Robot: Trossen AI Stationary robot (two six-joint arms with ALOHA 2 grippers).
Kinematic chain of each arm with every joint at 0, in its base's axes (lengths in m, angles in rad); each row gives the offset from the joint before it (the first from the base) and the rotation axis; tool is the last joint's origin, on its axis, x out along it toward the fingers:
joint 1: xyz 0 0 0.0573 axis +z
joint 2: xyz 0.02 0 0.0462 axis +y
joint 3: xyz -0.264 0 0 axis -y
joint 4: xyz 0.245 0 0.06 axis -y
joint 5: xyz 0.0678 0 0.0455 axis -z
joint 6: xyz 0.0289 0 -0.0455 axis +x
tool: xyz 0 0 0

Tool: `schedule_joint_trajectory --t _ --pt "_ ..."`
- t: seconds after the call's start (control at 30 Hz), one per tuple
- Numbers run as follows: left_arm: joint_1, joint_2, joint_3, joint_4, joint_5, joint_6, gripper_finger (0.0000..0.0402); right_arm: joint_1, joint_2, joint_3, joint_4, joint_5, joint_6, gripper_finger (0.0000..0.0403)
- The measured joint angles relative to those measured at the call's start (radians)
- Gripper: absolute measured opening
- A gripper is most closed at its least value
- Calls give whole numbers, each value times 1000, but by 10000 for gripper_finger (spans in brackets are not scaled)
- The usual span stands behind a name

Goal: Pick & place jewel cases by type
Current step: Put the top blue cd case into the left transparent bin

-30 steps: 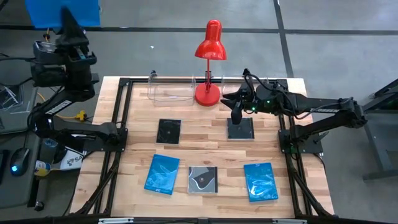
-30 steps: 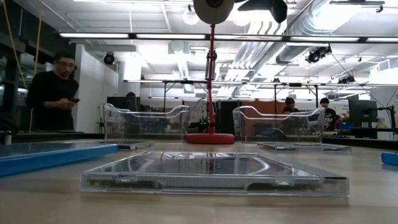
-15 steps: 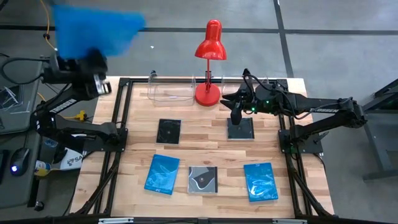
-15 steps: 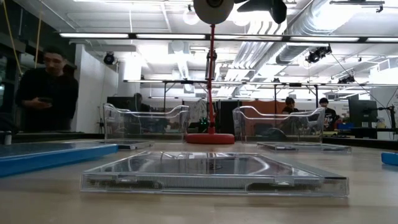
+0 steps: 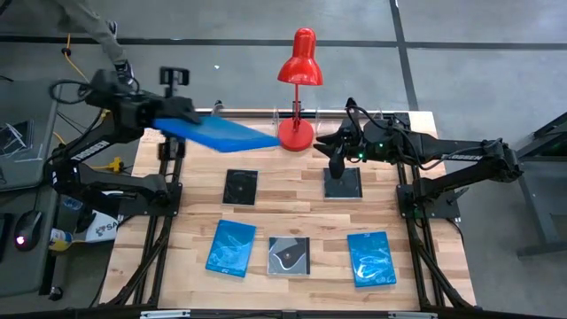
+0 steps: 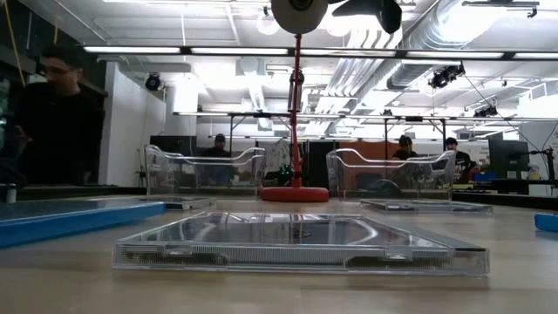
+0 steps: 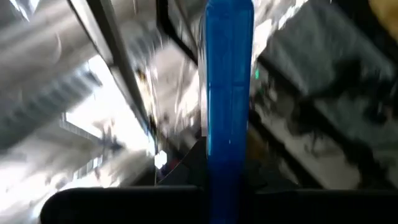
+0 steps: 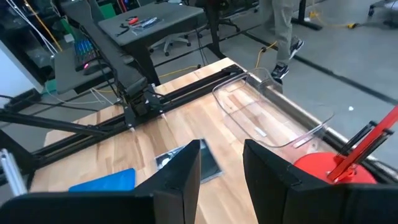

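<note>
My left gripper (image 5: 166,117) is shut on a plain blue jewel case (image 5: 219,134), carried in the air above the left clear tray (image 5: 241,135) at the table's far edge. In the left wrist view the case (image 7: 229,99) shows edge-on. My right gripper (image 5: 337,162) is open and hovers over the far edge of a dark case (image 5: 343,184) lying flat. Also flat on the table are a black case (image 5: 240,187), two glossy blue cases (image 5: 231,247) (image 5: 371,259) and a dark grey case with a white swirl (image 5: 289,256). My left gripper holds the blue case by its end nearest the table's left edge (image 5: 174,122), pinched between the two fingers; the wrist view shows the case edge-on (image 7: 229,180) running out from between them. The case is lifted clear and sticks out toward the table's right, slightly tilted.
A red desk lamp (image 5: 299,89) stands at the far edge between the two clear trays, the right one (image 6: 392,174) behind my right arm. Black frame rails (image 5: 168,177) run along both table sides. A person (image 6: 52,113) stands beyond the table's left.
My left arm has swung from outside the table's far left corner toward the table's right, carrying the blue case with it; the case has tipped from held high and upright to nearly flat over the left tray. The person in the background has stepped leftward.
</note>
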Motion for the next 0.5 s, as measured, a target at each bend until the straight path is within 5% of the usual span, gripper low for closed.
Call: schedule_joint_trajectory --t 0.17,0.5 --pt "0 0 0 -279 -118 218 17 0 0 0 -48 -21 32 103" --pt "0 -58 0 -684 -515 684 17 0 0 0 -91 -15 55 103"
